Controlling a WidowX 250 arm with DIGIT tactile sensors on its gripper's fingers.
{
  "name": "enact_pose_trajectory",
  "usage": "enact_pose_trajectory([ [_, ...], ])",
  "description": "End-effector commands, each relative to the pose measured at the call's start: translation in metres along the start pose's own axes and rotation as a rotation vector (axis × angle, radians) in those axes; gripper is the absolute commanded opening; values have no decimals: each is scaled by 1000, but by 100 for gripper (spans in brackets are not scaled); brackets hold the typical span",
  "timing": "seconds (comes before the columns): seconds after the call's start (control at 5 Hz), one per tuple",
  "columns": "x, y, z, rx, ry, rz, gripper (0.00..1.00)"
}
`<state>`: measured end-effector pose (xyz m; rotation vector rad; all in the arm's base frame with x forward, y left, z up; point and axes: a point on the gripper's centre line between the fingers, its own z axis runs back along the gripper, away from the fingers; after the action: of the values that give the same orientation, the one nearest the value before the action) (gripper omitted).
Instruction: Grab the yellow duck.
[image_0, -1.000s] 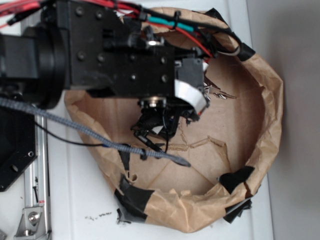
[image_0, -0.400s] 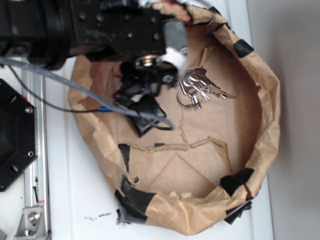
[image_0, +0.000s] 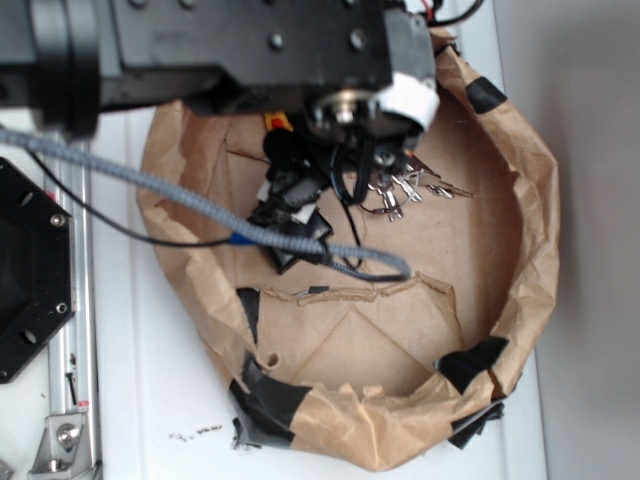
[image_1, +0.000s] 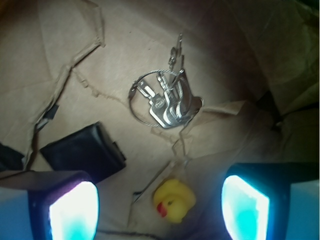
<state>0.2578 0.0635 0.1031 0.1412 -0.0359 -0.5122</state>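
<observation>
In the wrist view the yellow duck (image_1: 174, 201) lies on the brown paper floor, its red beak pointing lower left. My gripper (image_1: 160, 210) is open and hangs above it. The lit fingers (image_1: 72, 212) stand on either side of the duck, well apart from it, with the duck slightly right of the middle. In the exterior view only a small yellow and red patch of the duck (image_0: 276, 122) shows under the black arm (image_0: 250, 40), near the far left wall of the paper bag bowl (image_0: 530, 230).
A ring of metal keys (image_1: 167, 100) (image_0: 400, 185) lies ahead of the duck. A black box (image_1: 82, 152) (image_0: 290, 225) sits beside the left finger. A grey cable (image_0: 200, 205) crosses the bowl. The crumpled, taped paper walls rise all round.
The arm has moved up the exterior image toward the bowl's far left wall. The keys and the black box, once covered by it, now show.
</observation>
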Motion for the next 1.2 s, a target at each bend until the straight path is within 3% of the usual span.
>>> enact_pose_trajectory([
  [0.0,3,-13,-26,10,12,-41,100],
  [0.4,-2,-21,-59,-24,11,-135,100],
  [0.8,-21,-3,-90,-2,65,-165,100],
  [1.0,-26,2,-88,-4,87,-147,0],
])
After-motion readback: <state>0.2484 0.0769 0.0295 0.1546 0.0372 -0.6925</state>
